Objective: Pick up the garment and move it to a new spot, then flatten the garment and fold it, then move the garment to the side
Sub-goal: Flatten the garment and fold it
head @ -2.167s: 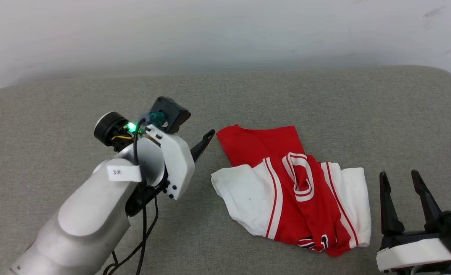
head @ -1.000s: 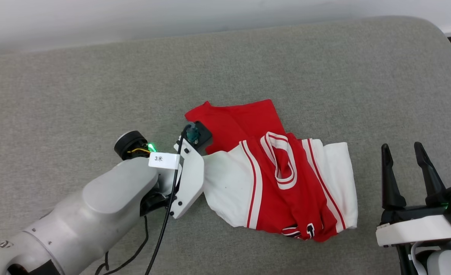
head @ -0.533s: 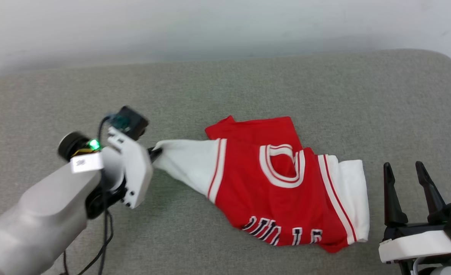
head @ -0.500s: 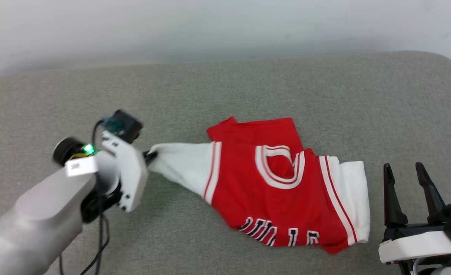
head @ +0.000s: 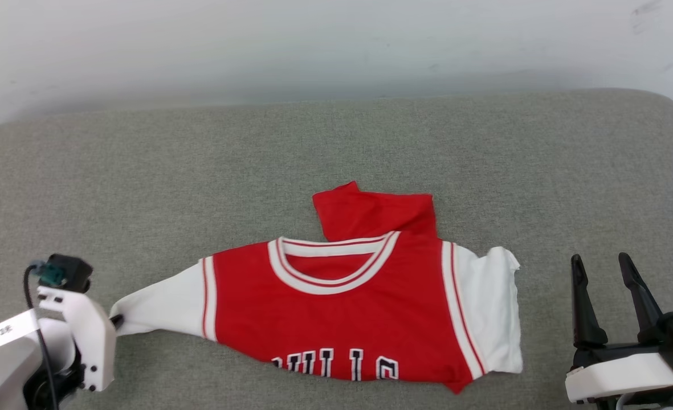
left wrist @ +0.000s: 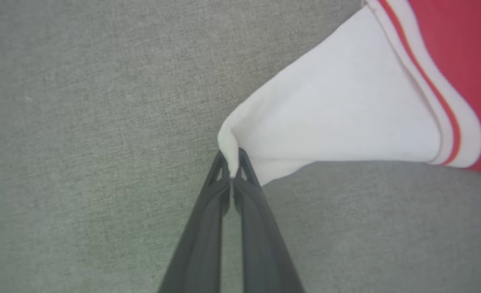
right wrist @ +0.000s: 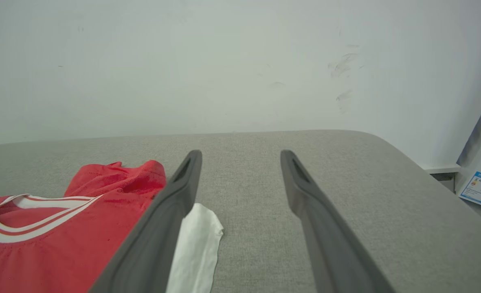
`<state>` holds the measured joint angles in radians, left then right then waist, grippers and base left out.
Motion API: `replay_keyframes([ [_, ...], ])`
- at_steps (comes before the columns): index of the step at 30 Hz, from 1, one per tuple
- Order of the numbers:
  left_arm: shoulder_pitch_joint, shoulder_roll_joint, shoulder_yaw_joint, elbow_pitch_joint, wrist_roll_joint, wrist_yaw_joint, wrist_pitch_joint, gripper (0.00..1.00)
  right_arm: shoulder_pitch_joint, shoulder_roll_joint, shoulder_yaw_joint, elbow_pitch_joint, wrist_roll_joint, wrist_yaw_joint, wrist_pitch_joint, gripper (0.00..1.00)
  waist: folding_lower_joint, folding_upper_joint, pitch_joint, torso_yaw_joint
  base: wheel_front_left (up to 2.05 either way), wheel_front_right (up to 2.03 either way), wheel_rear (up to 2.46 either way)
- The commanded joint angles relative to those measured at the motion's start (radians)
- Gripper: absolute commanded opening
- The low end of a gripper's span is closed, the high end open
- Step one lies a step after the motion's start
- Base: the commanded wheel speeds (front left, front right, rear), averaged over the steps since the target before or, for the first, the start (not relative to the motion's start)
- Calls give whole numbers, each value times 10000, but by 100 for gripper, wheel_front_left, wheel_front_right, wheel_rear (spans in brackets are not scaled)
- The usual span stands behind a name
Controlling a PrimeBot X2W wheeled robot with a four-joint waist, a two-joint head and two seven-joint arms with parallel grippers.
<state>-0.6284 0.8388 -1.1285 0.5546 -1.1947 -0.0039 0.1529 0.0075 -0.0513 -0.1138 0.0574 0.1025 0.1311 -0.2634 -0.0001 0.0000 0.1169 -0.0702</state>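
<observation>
The garment [head: 347, 310], a red jersey with white sleeves, striped trim and black lettering, lies spread across the grey cushion [head: 142, 182]. Its left white sleeve [left wrist: 338, 114] is stretched out to a point, and my left gripper [left wrist: 233, 162] is shut on that sleeve tip, at the head view's lower left [head: 117, 320]. A red flap of the garment sticks out behind the collar [head: 373, 213]. My right gripper [head: 601, 270] stands open just right of the garment's other white sleeve [right wrist: 195, 244], fingers apart with nothing between them.
A pale wall [head: 336, 45] runs along the cushion's far edge. The cushion's rounded right corner [right wrist: 387, 146] drops off toward a white panel with a blue label [right wrist: 478, 187]. Bare grey fabric lies left of and behind the garment.
My left gripper has pulled the sleeve leftward and toward me, dragging the garment open so its front, collar and lettering lie flatter. The right gripper has stayed open at the right.
</observation>
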Motion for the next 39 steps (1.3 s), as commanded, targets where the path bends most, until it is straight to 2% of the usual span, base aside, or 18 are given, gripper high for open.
replay_keyframes([
  [1,214,154,29,121,-77,81,-47,0,95,21,-22,20,-30,-9,-20,100,1,0,4,-28,0,0,0],
  [6,615,373,73,417,-352,190,0,0,141,21,-30,70,-60,-9,-20,100,1,0,-25,-105,0,0,0],
  [10,759,194,157,464,-486,236,-202,2,183,21,-89,154,-76,-7,-20,100,1,0,-128,-86,0,0,0],
  [11,752,119,196,470,-492,281,-324,72,197,21,-98,178,-91,-7,-18,100,1,0,-180,-65,0,0,0],
  [12,756,58,242,474,-478,333,-462,100,204,23,-85,191,-122,-7,-20,100,1,0,-244,-44,0,0,0],
  [17,548,-97,415,306,-156,649,-1384,100,131,23,-157,42,-449,-7,-20,100,1,0,-529,135,0,0,0],
  [20,345,-72,576,26,162,929,-2113,100,-135,21,-239,-181,-858,-9,-20,100,1,0,-657,283,0,0,0],
  [25,247,47,658,-547,509,1264,-2703,100,-625,-86,-93,-362,-1549,-9,-20,100,1,0,-779,457,0,0,0],
  [29,195,210,660,-1211,749,1605,-2887,100,-1308,-934,472,-76,-1649,-9,-20,100,1,0,-814,616,0,0,0],
  [32,156,351,669,-1704,872,1865,-2921,100,-1895,-1787,1180,631,-1385,-9,20,100,1,0,-789,721,0,0,0],
  [35,135,496,706,-2116,976,2100,-2976,100,-2677,-2671,2242,1307,-698,-9,1035,100,1,0,-744,813,0,0,0],
  [39,87,584,729,-2557,1076,2347,-2971,100,-3541,-3865,3964,1742,707,-9,3224,100,1,0,-620,953,0,0,0],
])
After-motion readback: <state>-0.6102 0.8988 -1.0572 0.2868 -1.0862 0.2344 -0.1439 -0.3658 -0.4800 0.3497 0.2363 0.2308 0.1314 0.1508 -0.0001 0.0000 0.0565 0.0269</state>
